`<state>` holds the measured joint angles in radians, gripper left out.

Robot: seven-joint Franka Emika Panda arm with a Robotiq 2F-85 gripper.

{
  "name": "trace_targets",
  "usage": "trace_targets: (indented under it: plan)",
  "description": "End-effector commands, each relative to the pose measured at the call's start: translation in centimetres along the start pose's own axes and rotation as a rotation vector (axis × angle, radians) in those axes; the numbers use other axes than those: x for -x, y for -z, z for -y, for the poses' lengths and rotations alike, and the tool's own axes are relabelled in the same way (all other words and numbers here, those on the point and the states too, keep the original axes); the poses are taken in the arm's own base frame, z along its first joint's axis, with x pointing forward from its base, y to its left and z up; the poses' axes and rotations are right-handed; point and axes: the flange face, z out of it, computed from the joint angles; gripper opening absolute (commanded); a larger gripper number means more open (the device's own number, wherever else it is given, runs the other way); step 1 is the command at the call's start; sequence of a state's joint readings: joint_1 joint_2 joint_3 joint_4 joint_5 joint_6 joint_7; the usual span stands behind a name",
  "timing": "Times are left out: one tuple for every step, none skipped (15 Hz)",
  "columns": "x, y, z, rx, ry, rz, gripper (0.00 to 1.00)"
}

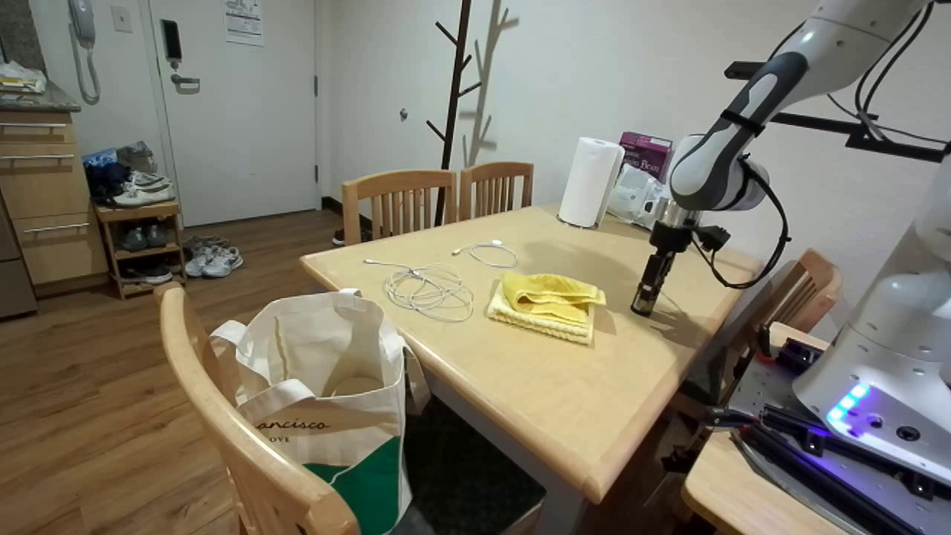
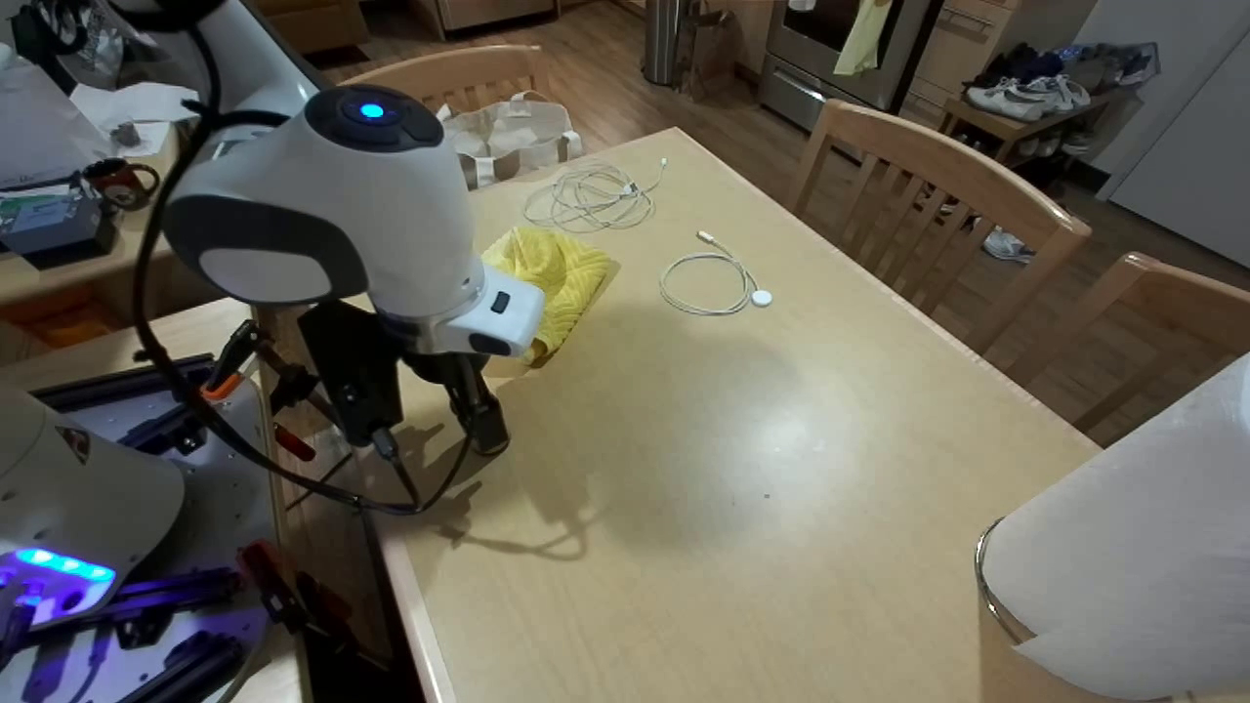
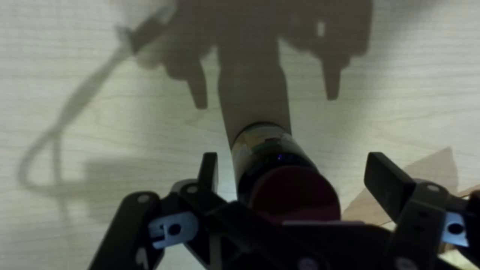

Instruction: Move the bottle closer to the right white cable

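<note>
The table [image 1: 535, 386] spreads out all round the cloth [image 1: 550, 301], and the arm [image 1: 717, 167] reaches down over it on the robot's side of that cloth. The roll [image 1: 592, 182] stands well apart from the cloth in both exterior views. The long cable [image 1: 420, 276] lies coiled just beside the cloth, on the side away from the arm. Near the cloth, on the robot's side, hangs the gripper [image 3: 292, 167], its jaws spread with a gap either side of the bottle [image 3: 283, 172], so nothing is gripped; how far down they reach is hard to tell. The short cable [image 2: 718, 313], which I take for the right one, lies near the cloth too, past its far edge. The bottle seems to stand upright, near the cloth but not touching it. The grasp looks to be the step due, and an uneven close is the danger: should one jaw meet the bottle first, it may skid or topple. A hold only on the dark top could let it slip or swing. The way to the short cable probably skirts the cloth, so too shallow a lift might snag the bottle on the folds, and setting it on a strand could leave it tilted
</note>
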<state>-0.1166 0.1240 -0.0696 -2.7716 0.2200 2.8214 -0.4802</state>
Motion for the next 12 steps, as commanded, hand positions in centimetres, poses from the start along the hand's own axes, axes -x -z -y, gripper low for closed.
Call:
trace_targets:
  plan:
    - [0.4,-1.3,-1.0,0.015,0.017,-0.026,1.00]
    - [0.5,-1.6,-1.2,0.017,0.015,-0.029,0.81]
    - [0.6,-1.9,-1.3,0.017,0.018,-0.030,0.74]
    - [0.7,-2.1,-1.2,0.015,0.019,-0.032,0.68]
    - [0.7,-2.2,-1.3,0.013,0.018,-0.035,0.60]
    - [0.8,-2.2,-1.2,0.009,0.017,-0.040,0.54]
    - [0.8,-2.3,-1.2,0.005,0.016,-0.042,0.47]
    - [0.9,-2.3,-1.3,0.003,0.015,-0.045,0.41]
    - [1.0,-2.4,-1.3,0.001,0.012,-0.049,0.35]
    - [1.1,-2.3,-1.4,-0.001,0.010,-0.055,0.29]
    - [1.1,-2.4,-1.5,-0.004,0.006,-0.057,0.28]
    - [1.3,-2.5,-1.5,-0.006,0.006,-0.057,0.28]
